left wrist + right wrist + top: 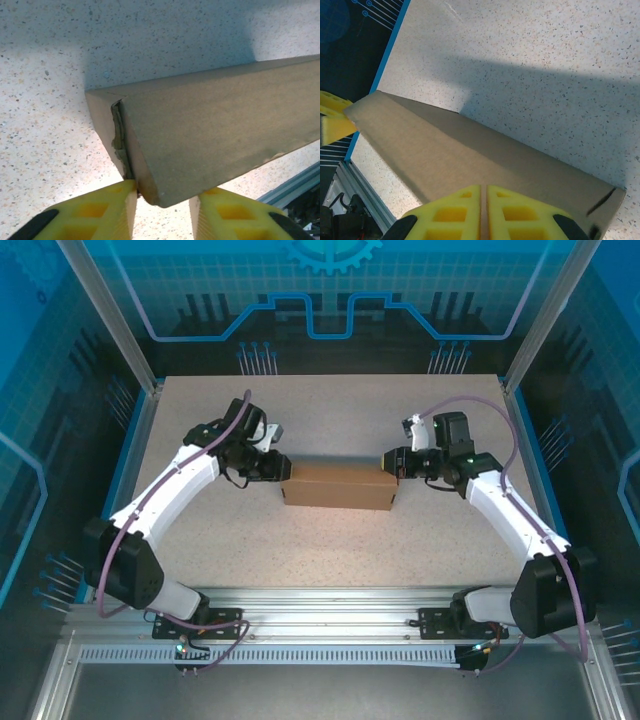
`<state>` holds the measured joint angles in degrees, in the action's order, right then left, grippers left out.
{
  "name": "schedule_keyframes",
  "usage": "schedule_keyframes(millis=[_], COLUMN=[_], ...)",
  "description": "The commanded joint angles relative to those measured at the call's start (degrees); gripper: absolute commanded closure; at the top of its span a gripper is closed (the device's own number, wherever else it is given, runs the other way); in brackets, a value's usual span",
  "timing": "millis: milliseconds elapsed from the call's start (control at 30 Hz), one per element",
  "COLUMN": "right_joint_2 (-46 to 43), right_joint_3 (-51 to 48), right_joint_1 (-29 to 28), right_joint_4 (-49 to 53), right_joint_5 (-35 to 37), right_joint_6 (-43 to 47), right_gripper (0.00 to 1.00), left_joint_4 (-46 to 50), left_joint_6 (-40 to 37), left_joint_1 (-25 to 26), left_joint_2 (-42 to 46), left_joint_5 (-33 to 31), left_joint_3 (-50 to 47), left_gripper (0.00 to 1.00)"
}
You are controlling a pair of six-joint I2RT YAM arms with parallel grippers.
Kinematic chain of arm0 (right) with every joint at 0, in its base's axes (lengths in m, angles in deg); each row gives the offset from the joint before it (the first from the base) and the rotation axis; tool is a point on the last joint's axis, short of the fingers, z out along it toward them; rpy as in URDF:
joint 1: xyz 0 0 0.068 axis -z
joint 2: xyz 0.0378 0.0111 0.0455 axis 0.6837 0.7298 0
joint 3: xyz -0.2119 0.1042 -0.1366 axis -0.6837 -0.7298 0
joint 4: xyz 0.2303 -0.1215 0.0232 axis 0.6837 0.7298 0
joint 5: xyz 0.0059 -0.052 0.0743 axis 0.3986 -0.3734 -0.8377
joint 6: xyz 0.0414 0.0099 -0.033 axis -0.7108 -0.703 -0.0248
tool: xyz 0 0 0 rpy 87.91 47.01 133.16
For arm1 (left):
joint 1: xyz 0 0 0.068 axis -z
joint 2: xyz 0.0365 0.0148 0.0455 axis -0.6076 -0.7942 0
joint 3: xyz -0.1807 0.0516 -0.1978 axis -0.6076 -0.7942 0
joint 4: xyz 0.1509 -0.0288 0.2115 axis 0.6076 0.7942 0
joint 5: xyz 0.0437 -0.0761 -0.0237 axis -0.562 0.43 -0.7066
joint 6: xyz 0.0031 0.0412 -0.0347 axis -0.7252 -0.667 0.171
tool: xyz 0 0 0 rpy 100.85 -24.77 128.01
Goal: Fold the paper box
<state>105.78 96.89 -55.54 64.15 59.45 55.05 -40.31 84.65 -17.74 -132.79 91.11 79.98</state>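
Note:
The paper box (340,486) is held in the air, closed up as a long brown block above the middle of the table. My left gripper (281,471) is at its left end. In the left wrist view the box's near corner (210,135) pokes between the yellow fingers (107,210) of the left gripper (164,192), whose jaws stand apart; the left finger touches the corner's edge. My right gripper (391,461) is at the box's right end. In the right wrist view the right gripper (484,189) has its fingers pressed together, tips over the box's top face (450,155).
The speckled white table (330,560) has free room in front of and behind the box. An aluminium rail (330,602) runs along the near edge by the arm bases. Blue strips (133,455) and clear walls bound the sides.

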Motion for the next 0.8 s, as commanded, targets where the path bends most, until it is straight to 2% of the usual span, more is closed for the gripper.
schedule_keyframes(millis=[0, 133, 267, 600, 767], right_joint_2=[0.63, 0.68, 0.87, -1.16, -2.93], right_joint_3=[-1.50, -2.51, -3.24, 0.69, 2.33], right_joint_1=[0.09, 0.05, -0.11, 0.18, 0.70], right_joint_4=[-0.99, -1.68, -2.77, 0.04, 0.99], right_joint_5=[-0.79, -1.01, -0.80, 2.42, -3.93], right_joint_6=[0.51, 0.52, 0.34, 2.08, 2.78], right_gripper=[0.87, 0.87, 0.87, 0.86, 0.86], left_joint_4=[1.62, 3.68, 0.85, -5.95, -7.58], left_joint_6=[-0.68, -0.96, 1.04, 2.57, 2.24], left_joint_1=[0.31, -1.70, -3.92, -3.95, -3.95], left_joint_2=[3.98, 6.24, 7.09, -3.14, -7.63], left_joint_5=[2.75, 6.14, 10.85, 14.09, 15.53], left_joint_3=[-0.63, -0.92, -0.19, 11.66, 15.13], left_gripper=[0.61, 0.60, 0.61, 0.60, 0.60])
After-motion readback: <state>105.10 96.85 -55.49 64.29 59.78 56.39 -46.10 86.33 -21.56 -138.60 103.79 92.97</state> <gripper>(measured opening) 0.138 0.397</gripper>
